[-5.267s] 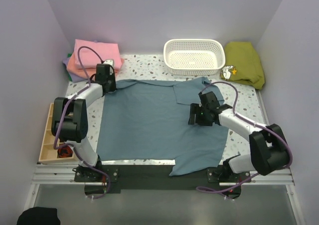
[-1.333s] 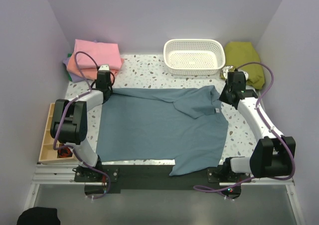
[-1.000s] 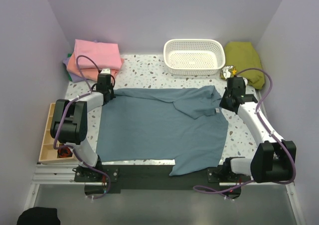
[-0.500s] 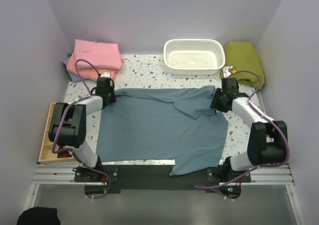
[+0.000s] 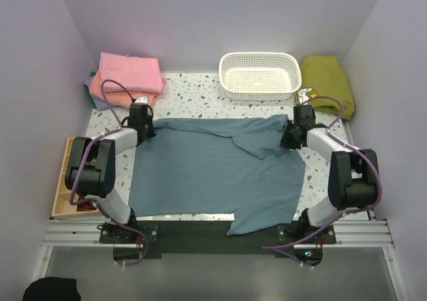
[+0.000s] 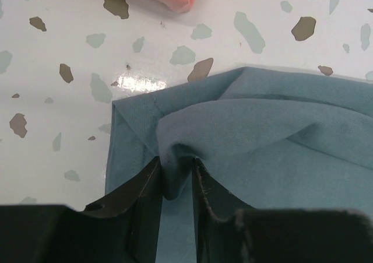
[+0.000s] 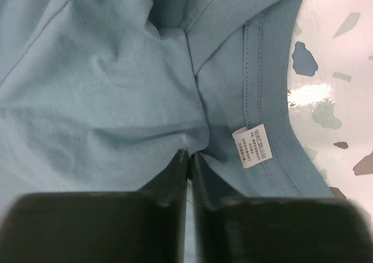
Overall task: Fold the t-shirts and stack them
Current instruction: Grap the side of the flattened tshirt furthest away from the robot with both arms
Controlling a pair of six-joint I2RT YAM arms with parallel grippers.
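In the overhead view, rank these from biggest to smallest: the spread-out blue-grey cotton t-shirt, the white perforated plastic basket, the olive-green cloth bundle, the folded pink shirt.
1. blue-grey t-shirt, by far the largest.
2. white basket.
3. olive-green bundle and folded pink shirt: too alike to rank.

White perforated basket [image 5: 225, 74], olive-green fabric bundle [image 5: 327, 84], wooden compartment box [image 5: 61, 181], speckled tabletop [image 5: 193, 101]

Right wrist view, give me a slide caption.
Right fingers pinch the blue shirt beside its white neck label.
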